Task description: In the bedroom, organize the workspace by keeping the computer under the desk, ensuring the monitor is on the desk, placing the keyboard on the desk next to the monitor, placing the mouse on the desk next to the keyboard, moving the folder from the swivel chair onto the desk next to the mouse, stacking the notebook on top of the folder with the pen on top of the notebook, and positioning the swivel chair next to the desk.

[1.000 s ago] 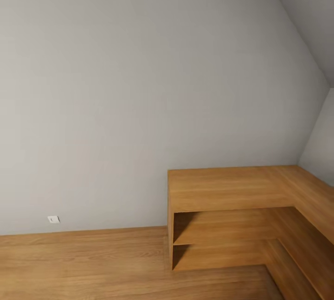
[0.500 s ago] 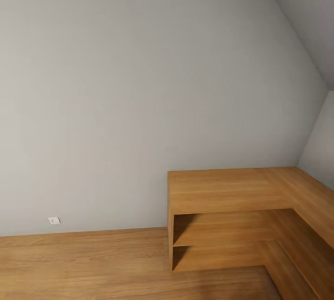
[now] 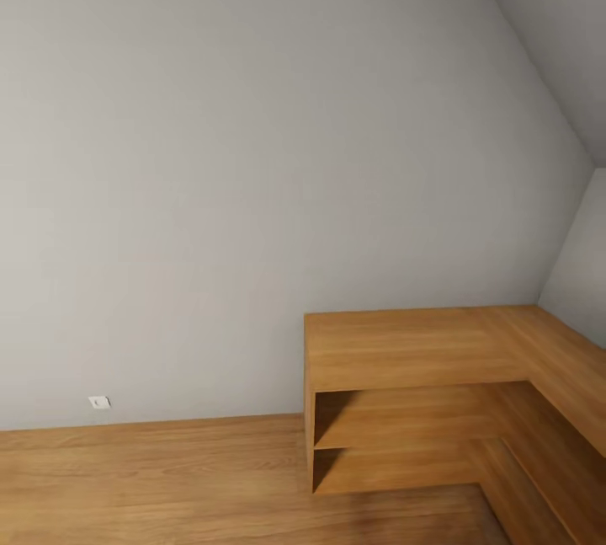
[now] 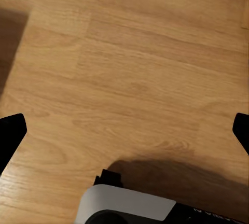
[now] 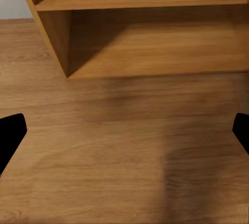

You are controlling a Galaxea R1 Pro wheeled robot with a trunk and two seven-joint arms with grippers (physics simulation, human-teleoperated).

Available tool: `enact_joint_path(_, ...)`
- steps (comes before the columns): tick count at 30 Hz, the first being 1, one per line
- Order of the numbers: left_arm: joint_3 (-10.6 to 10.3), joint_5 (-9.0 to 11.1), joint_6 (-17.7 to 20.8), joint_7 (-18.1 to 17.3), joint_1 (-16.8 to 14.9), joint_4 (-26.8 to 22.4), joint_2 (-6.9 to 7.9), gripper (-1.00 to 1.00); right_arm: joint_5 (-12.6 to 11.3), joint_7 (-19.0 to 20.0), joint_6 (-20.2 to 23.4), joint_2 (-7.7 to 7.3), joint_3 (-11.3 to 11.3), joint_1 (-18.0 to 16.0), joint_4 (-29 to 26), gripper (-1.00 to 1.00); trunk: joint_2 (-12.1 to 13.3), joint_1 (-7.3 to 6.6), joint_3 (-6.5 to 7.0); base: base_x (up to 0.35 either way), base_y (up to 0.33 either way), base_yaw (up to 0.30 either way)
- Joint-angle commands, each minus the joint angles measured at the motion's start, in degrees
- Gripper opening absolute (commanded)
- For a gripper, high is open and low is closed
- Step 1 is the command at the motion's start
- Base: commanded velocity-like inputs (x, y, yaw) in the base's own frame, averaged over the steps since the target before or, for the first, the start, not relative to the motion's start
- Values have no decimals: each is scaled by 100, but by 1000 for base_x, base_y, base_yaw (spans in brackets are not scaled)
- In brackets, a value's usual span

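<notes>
The wall (image 3: 252,174) and the oak shelf (image 3: 421,343) at its foot have slid slightly down-frame: the head is panning, searching. Desk and folder are nowhere here. Both grippers (image 4: 124,130) (image 5: 124,130) hang spread, empty, over the floor (image 3: 151,478).

Pale grey wall (image 3: 210,149), oak-brown shelving unit (image 3: 404,347), wood-grain floor (image 3: 151,478)
</notes>
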Motion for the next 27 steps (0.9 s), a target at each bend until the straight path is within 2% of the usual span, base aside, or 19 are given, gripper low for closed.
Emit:
enact_joint_path(1, 0, 13, -31, 3, -3, 5, -1, 100, -2, -3, -32, 1, 1, -4, 8, 100, -5, 0, -8, 0, 0, 29)
enact_joint_path(13, 15, 15, -104, 10, -3, 19, -6, 100, 7, -3, -89, 129, 11, -5, 142, 100, -5, 0, -29, 0, 0, 204)
enact_joint_path(21, 14, 15, -111, 11, -3, 20, -5, 100, 0, -7, -103, 138, 8, -5, 163, 100, -5, 0, -52, -6, -1, 262)
enact_joint_path(27, 10, 15, -111, 11, -3, 20, -5, 100, -3, -6, -104, 137, -2, -5, 164, 100, -5, 0, -72, -160, -59, 264)
